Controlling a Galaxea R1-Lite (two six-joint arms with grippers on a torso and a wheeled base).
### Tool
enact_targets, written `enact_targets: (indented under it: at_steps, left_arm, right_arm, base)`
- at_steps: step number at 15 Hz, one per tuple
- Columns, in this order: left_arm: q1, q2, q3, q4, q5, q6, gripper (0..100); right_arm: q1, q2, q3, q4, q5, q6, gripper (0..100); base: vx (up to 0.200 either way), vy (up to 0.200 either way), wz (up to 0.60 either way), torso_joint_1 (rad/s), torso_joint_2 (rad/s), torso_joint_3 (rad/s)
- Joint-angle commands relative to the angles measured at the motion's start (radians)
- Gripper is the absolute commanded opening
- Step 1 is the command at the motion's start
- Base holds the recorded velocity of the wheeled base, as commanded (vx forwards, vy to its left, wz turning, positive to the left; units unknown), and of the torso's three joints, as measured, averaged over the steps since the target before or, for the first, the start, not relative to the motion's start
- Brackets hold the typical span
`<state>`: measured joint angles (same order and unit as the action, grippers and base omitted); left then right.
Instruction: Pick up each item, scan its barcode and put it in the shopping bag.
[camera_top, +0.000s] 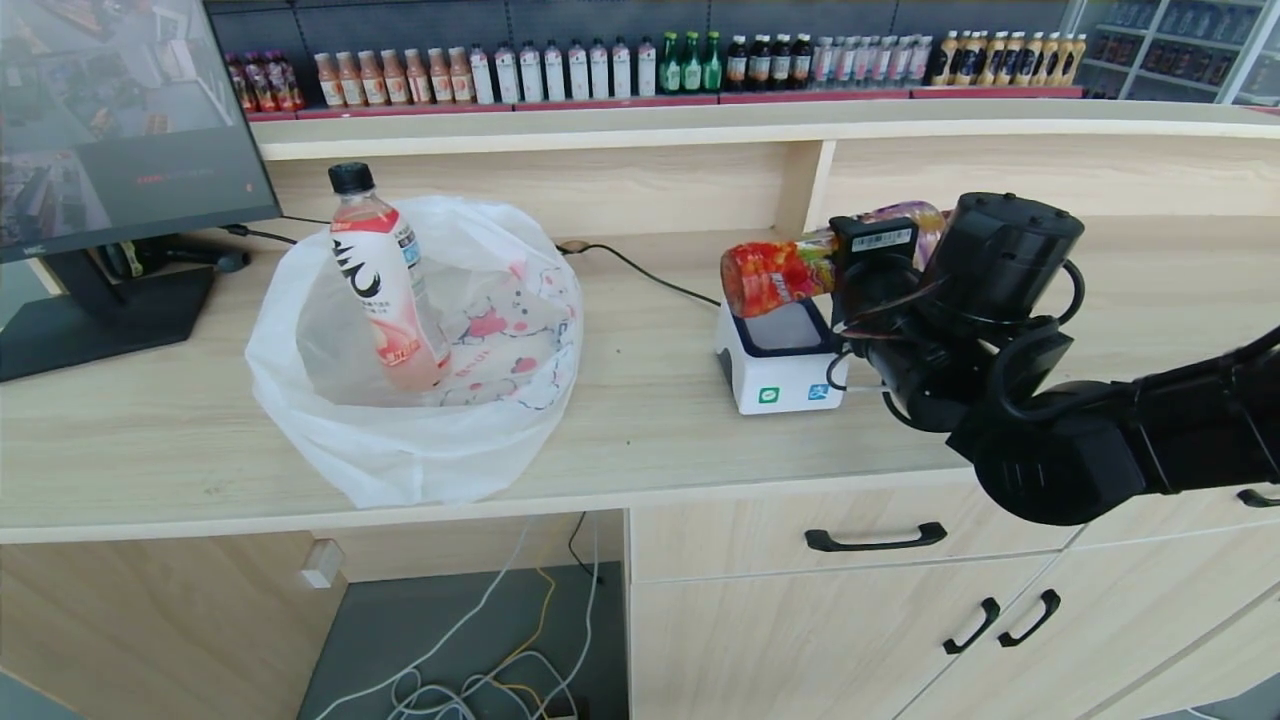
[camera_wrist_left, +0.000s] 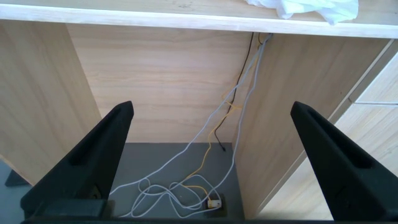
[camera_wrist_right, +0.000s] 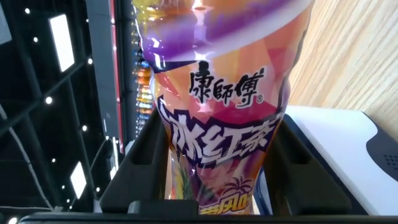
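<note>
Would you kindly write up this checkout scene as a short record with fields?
right gripper: shut on the colourful bottle, held sideways just above the scanner
scanner: white box on the counter, to the robot's right of the shopping bag
shopping bag: white plastic, open, on the counter
in bag: pink drink bottle, leaning, black cap on
left gripper: open, below the counter, facing loose cables

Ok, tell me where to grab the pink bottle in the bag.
Grip the bottle probably at its shoulder, just below the black cap, coming from above. It stands tilted in the bag, top clear of the rim, base sunk among loose plastic.
</note>
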<state>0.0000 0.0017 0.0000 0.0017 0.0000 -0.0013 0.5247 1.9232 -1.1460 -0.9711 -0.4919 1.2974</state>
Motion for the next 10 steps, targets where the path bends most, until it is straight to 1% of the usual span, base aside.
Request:
enact_targets:
  at_steps: [1,4,10]
  left_arm:
    - [0.0,0.0,0.0,0.0,0.0,0.0,100]
    - [0.0,0.0,0.0,0.0,0.0,0.0,100]
    - [0.0,0.0,0.0,0.0,0.0,0.0,100]
  right_arm:
    - [0.0,0.002,0.002,-0.001,0.0,0.0,0]
    - [0.0,0.002,0.029,-0.005,-0.002,0.0,0]
    - [0.0,-0.013,0.038,-0.005,-0.01,-0.001,0]
  base:
    - [0.0,0.0,0.0,0.0,0.0,0.0]
    - [0.0,0.0,0.0,0.0,0.0,0.0]
    - [0.0,0.0,0.0,0.0,0.0,0.0]
